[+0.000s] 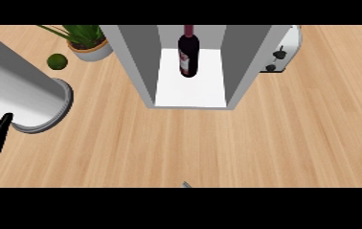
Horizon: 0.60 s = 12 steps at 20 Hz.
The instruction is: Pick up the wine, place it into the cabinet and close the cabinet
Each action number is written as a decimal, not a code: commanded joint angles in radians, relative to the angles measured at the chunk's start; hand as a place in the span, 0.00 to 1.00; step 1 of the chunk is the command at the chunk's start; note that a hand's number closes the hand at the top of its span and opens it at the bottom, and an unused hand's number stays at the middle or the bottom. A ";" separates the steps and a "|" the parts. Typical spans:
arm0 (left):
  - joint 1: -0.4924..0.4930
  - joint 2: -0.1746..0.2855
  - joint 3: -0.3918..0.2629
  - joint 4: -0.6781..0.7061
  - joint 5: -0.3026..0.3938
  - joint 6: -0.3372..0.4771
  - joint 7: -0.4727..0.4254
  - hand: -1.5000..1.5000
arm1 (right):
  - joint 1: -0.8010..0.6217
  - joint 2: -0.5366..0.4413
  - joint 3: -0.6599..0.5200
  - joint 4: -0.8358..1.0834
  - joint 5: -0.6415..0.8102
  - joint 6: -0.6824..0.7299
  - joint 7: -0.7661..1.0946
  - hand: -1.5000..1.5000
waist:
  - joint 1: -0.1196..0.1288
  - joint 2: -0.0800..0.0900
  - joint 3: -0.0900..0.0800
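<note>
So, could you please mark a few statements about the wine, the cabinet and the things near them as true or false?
1. The wine bottle stands upright inside the cabinet. True.
2. The cabinet is closed. False: its front is open and the bottle shows inside.
3. A round green fruit lies beside the potted plant. True.
4. The toaster stands at the cabinet's left. False: it stands at the cabinet's right.

A pale wooden plank surface (pixel 212 142) (grain running side to side) fills the view, evenly lit. A beige-potted leafy green plant (pixel 86 41) stands back left, a silver toaster (pixel 284 51) back right.
</note>
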 commanded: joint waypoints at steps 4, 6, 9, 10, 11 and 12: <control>-0.073 -0.025 -0.002 0.031 0.008 -0.003 0.033 0.00 | -0.280 0.164 -0.024 0.248 -0.099 -0.116 -0.018 1.00 | 0.016 0.011 0.000; -0.053 -0.050 -0.040 0.007 -0.026 0.019 0.033 0.00 | -0.331 0.165 -0.049 0.232 -0.151 -0.139 0.010 1.00 | 0.012 0.006 0.001; -0.053 -0.027 -0.015 -0.064 -0.012 0.053 0.076 0.00 | -0.456 0.167 -0.141 0.350 -0.211 -0.168 -0.017 1.00 | 0.030 0.006 0.002; -0.079 -0.054 -0.032 -0.036 -0.015 0.058 0.069 0.00 | -0.505 0.168 -0.141 0.417 -0.242 -0.185 -0.067 1.00 | 0.031 0.010 0.002; -0.078 -0.050 -0.012 -0.022 -0.015 0.074 0.076 0.00 | -0.580 0.170 -0.191 0.437 -0.273 -0.188 -0.033 1.00 | 0.029 0.008 0.002; -0.131 -0.053 -0.014 0.014 -0.017 0.059 0.074 0.00 | -0.616 0.170 -0.229 0.510 -0.313 -0.189 -0.077 1.00 | 0.029 0.015 0.001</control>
